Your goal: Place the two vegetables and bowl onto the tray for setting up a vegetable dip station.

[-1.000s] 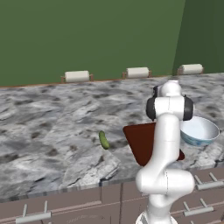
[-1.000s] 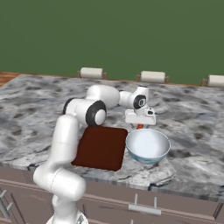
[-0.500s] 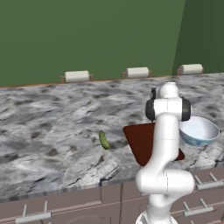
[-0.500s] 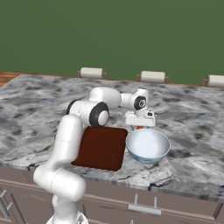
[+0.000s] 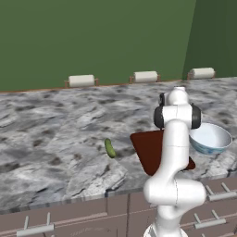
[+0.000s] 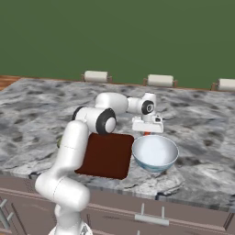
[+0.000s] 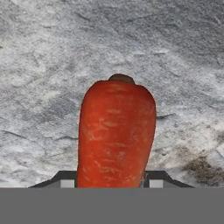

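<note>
- On the counter (image 5: 55,134), a red vegetable (image 7: 117,133) lies between the gripper's (image 7: 108,183) two dark fingertips (image 7: 65,180), which sit at either side of its near end; its brown stem end points away from the hand.
- From the right base view, the red piece (image 6: 147,134) shows as a small spot just under the gripper (image 6: 147,130), behind the bowl.
- Whether the fingers are pressing on the red vegetable or only flanking it, I cannot tell.
- Just in front of the hand sits the bowl (image 6: 154,153), pale blue-grey, upright on the counter, its rim right beside the tray's edge.
- Beside it the tray (image 6: 106,155), dark reddish-brown, lies flat near the counter's front edge, partly behind the arm.
- Left of the tray, well apart from the bowl, the cucumber (image 5: 110,148) lies on the marbled stone.
- Along the back of the counter, against the green wall (image 5: 92,37), stand three pale rolls (image 5: 81,80).
</note>
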Available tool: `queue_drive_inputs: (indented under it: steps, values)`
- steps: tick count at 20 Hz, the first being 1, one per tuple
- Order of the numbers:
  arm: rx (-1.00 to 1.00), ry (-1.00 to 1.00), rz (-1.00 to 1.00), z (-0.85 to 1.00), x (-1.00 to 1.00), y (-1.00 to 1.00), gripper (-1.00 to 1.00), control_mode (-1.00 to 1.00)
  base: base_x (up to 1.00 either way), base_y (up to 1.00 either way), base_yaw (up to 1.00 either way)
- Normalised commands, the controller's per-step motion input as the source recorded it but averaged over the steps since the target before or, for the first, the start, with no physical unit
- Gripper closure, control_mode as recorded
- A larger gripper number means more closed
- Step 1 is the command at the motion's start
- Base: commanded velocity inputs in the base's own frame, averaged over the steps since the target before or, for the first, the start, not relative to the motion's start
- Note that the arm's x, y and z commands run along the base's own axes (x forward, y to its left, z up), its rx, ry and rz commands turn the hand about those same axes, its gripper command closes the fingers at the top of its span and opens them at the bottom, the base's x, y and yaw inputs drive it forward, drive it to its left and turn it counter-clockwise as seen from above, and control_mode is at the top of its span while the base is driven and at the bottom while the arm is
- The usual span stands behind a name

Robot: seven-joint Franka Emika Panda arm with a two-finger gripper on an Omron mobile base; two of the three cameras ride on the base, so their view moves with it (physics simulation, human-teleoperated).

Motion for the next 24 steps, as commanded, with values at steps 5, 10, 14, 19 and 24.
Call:
queue_drive_inputs:
  steps: [5, 10, 14, 19, 24]
  values:
    - [0.0, 0.0, 0.01, 0.08, 0.01, -0.02, 1.0, -1.0, 0.0, 0.0, 0.0]
    - [0.0, -0.07, 0.13, 0.54, -0.07, 0.0, 1.0, -1.0, 0.0, 0.0, 0.0]
    - [0.0, 0.0, 0.13, 0.84, -0.18, 0.1, 1.0, -1.0, 0.0, 0.0, 0.0]
    - [-0.01, 0.0, 0.17, 0.64, -0.42, 0.23, 1.0, -1.0, 0.0, 0.0, 0.0]
    - [-0.02, 0.0, 0.33, 0.28, -0.47, 0.56, 1.0, -1.0, 0.0, 0.0, 0.0]
